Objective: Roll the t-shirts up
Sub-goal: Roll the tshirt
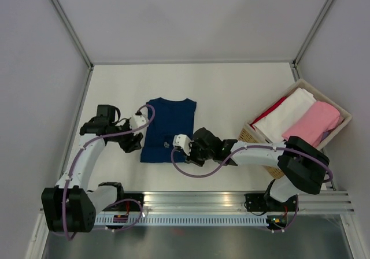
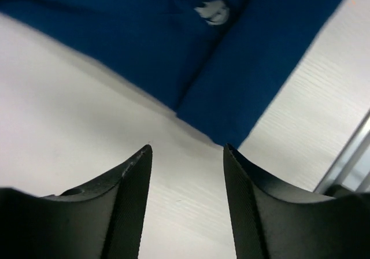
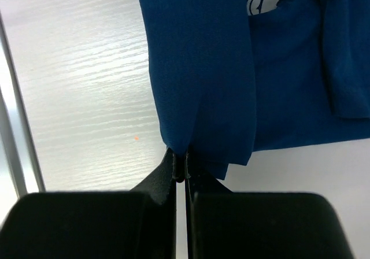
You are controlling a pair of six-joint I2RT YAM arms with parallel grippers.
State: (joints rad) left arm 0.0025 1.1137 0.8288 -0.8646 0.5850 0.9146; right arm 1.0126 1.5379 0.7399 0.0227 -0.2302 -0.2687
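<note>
Just past the near edge of the desk [image 1: 231, 91], the navy t-shirt [image 1: 169, 126] lies flat. It is folded into a long shape, and its long way runs from near to far. Its small white print [image 2: 213, 11] sits close to the near end.

My right pincer [image 3: 185, 169] is at the near right corner of the shirt. Its two fingers are squeezed tight together, and a little bit of the blue hem looks pinched between the tips.

My left pincer [image 2: 186, 149] is at the near left corner, just beside the cloth but not on it. Its fingers are wide apart and hold nothing. Only white desk shows between them. The shirt corner lies just ahead of them and a bit to the right.

I think the roll has to start at this near end and go away from me, along the long way. Both arms are close to that end, one at each corner. I think my left one must first reach the cloth.

Off to the right, well apart from the blue shirt, a basket [image 1: 250, 134] holds a white shirt [image 1: 289, 111] and a pink shirt [image 1: 318, 123]. The desk is white and smooth, with pale walls around it.
</note>
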